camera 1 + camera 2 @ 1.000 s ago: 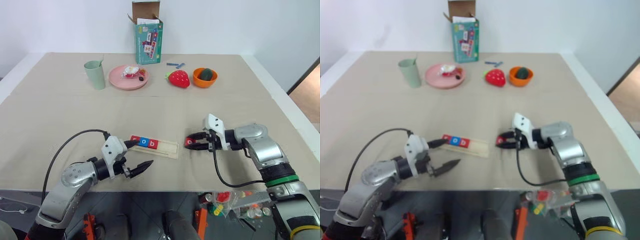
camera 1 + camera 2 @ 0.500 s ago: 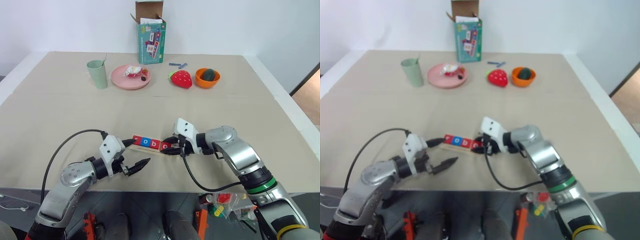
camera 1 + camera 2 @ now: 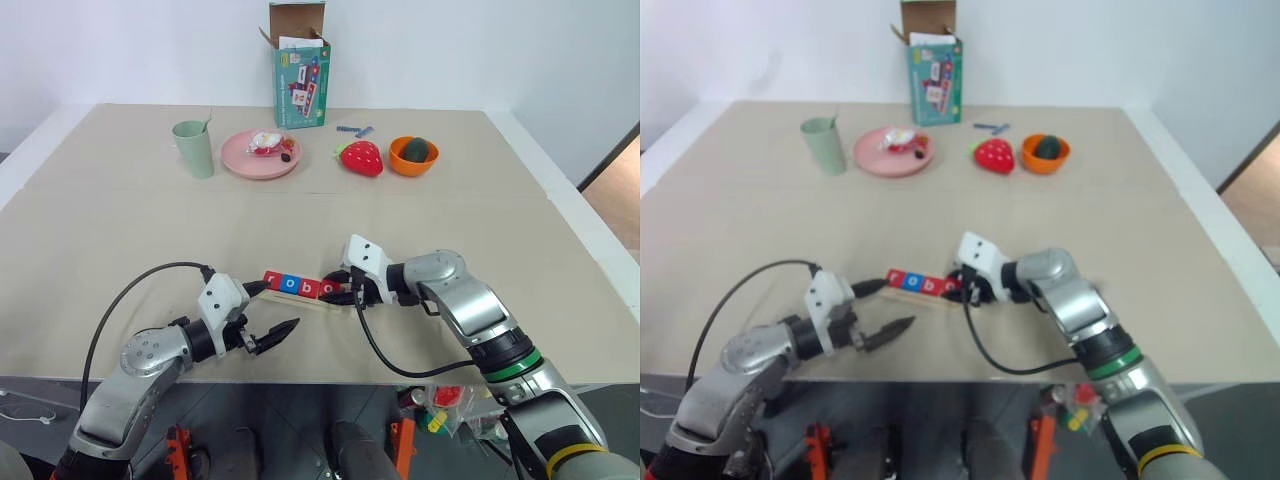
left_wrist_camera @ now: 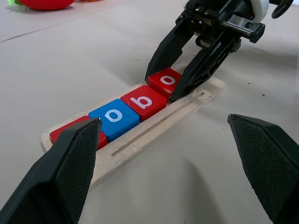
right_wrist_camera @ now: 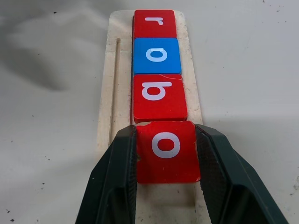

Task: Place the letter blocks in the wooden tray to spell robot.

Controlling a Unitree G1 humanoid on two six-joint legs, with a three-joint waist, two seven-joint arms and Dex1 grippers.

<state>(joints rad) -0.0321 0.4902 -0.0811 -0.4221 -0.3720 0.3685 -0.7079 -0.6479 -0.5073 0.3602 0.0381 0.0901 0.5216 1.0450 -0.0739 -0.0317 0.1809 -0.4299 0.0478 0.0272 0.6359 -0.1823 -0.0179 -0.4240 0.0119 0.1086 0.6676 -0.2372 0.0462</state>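
My right gripper (image 5: 167, 186) pinches the red o (image 5: 167, 151) over the tray (image 4: 184, 108), left gripper (image 3: 268, 314) gaping at seven o'clock.

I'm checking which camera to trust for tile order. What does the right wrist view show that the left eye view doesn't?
Right wrist view: white letters r, o, b, o readable; right pincer shut on the red o tile at the row's end.

Left eye view: left pincer open, green cup, pink plate, strawberry, orange bowl, box.

Both: wooden tray with four tiles.
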